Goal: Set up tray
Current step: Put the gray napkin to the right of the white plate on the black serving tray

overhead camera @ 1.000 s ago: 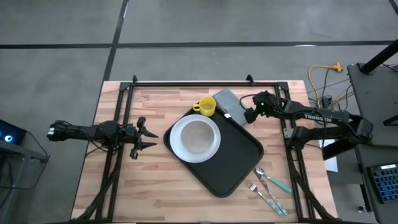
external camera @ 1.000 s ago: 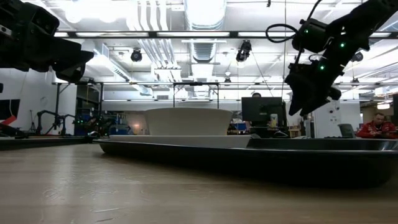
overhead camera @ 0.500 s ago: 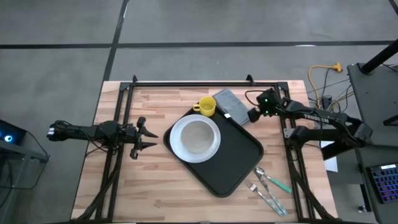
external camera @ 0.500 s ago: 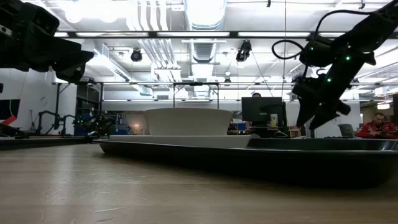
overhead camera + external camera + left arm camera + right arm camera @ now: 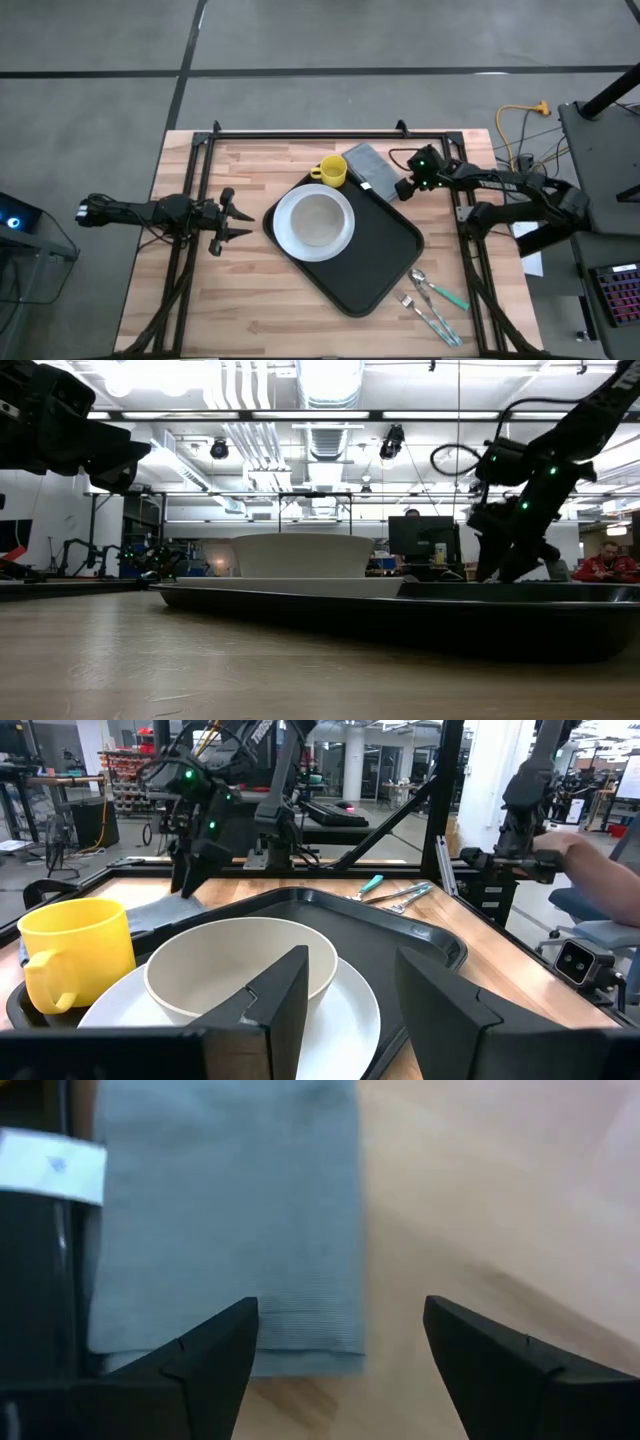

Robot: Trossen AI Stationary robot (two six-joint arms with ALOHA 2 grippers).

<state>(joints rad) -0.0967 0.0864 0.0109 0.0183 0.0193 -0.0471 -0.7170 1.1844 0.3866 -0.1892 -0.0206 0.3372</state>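
The black tray (image 5: pixel 372 250) lies slantwise on the wooden table. On it stand a white plate (image 5: pixel 343 232) with a white bowl (image 5: pixel 314 216) and a yellow mug (image 5: pixel 332 172). A folded grey napkin (image 5: pixel 366 166) lies by the tray's far corner, one side on the rim. My right gripper (image 5: pixel 401 189) is open and low over the napkin's right end (image 5: pixel 300 1320). One finger (image 5: pixel 195 1355) is over the cloth, the other (image 5: pixel 490 1365) over bare wood. My left gripper (image 5: pixel 236 221) waits open, left of the tray, facing the bowl (image 5: pixel 240 965).
Cutlery with a teal handle (image 5: pixel 432 300) lies on the table at the tray's near right. Metal frame rails (image 5: pixel 300 133) run along the far edge and both sides. A person's arm (image 5: pixel 590 855) shows beyond the table. Bare wood lies left of and in front of the tray.
My right gripper has come down toward the table by the napkin's right end, from well above the tray's rim to about its height. Its fingers stay apart. The tray, dishes and napkin have not moved.
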